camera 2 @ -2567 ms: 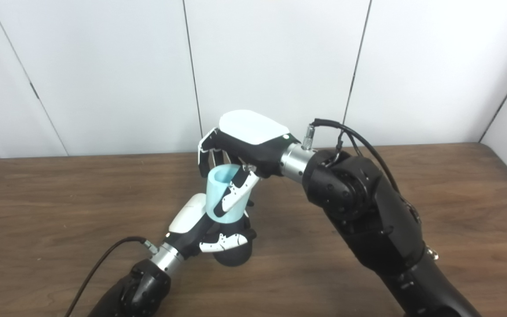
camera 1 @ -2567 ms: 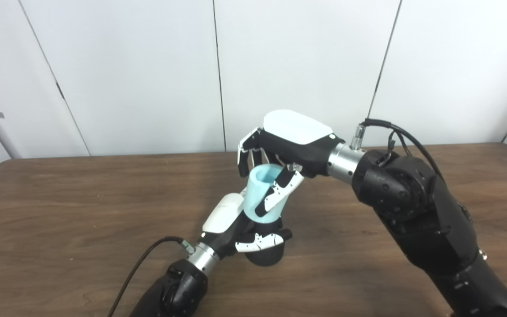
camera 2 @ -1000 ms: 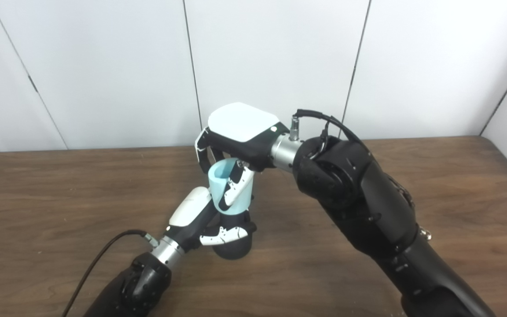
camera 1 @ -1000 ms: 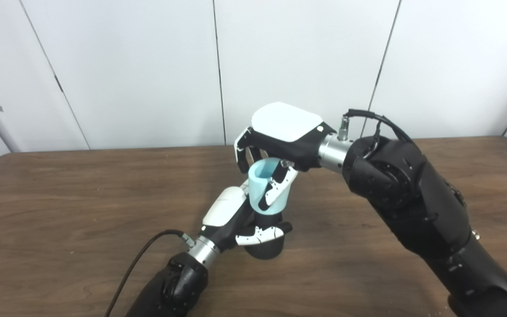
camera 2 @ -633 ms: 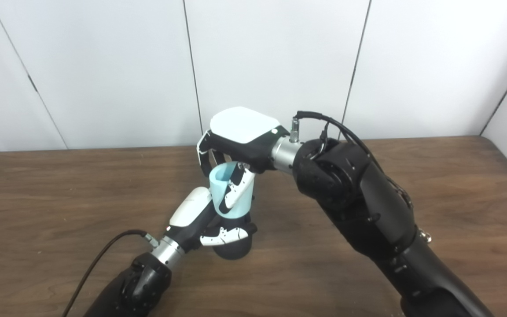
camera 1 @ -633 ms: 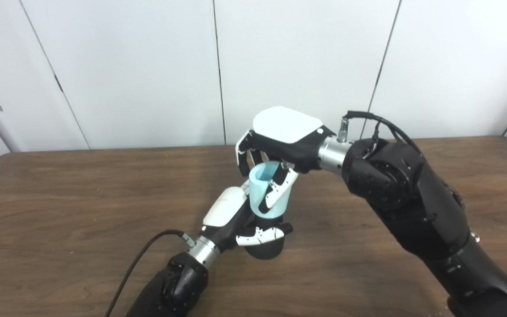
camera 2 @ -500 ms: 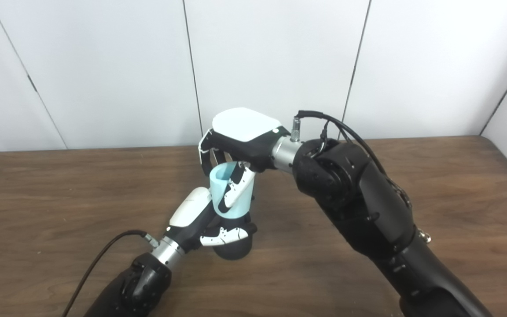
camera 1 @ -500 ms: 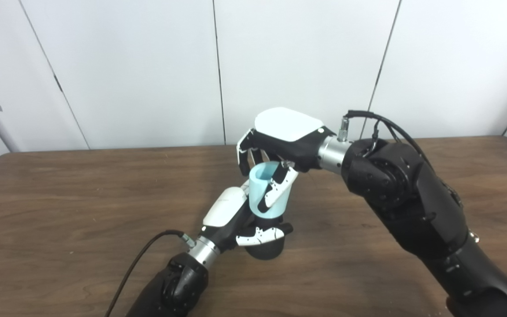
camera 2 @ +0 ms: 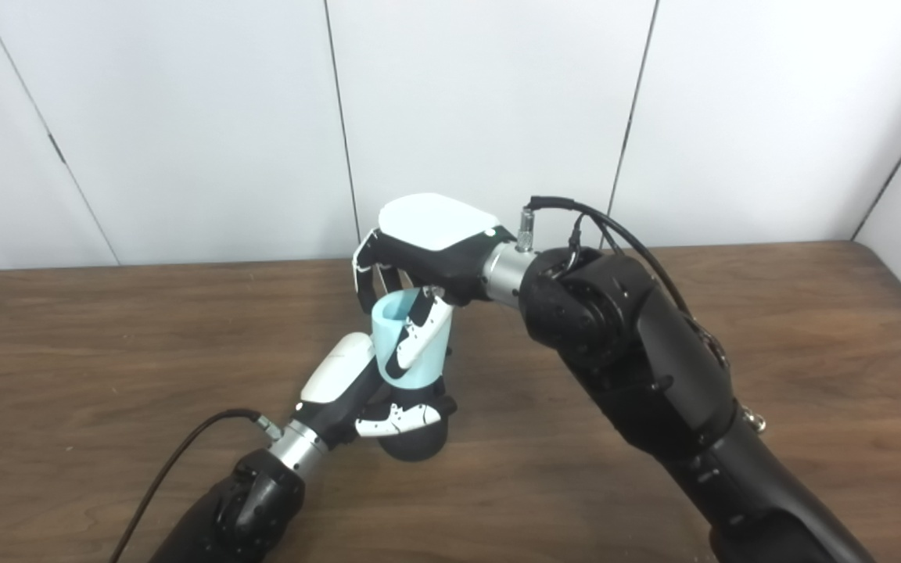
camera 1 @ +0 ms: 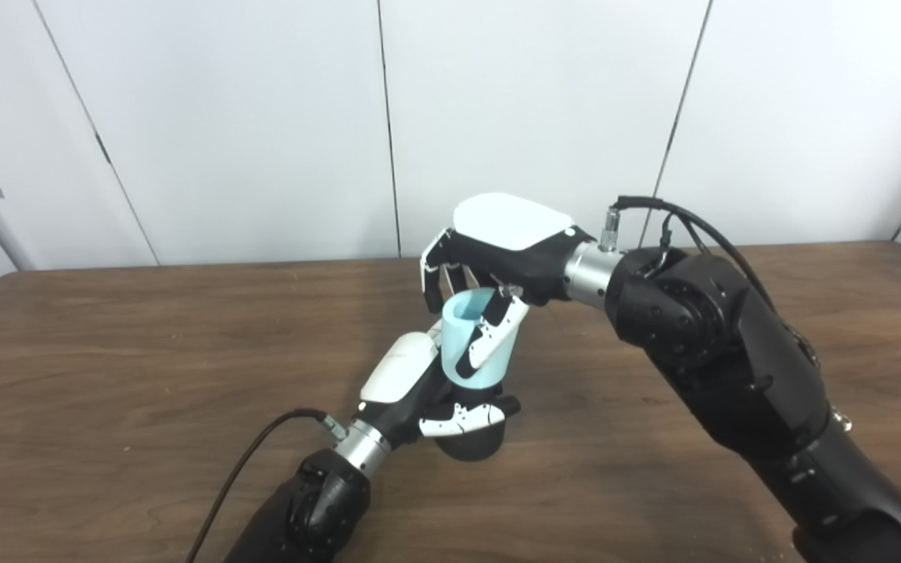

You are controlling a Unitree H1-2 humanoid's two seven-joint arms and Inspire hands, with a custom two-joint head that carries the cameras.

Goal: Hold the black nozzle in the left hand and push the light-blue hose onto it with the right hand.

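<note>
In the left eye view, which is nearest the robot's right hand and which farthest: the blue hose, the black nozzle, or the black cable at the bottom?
1. Light-blue hose: held in the right hand.
2. Black nozzle: just below, in the left hand.
3. Black cable: lower left.

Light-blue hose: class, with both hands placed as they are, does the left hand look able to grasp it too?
Probably not. The left hand is closed around the black nozzle, and the right hand already wraps the light-blue hose.

**Colours on my screen**

I see a light-blue hose (camera 1: 472,344) over a black nozzle (camera 1: 470,446), both robot hands (camera 1: 497,258) (camera 1: 419,391) white-shelled over black, a brown wood-grain bench (camera 1: 106,375), and pale grey wall panels (camera 1: 224,117).
</note>
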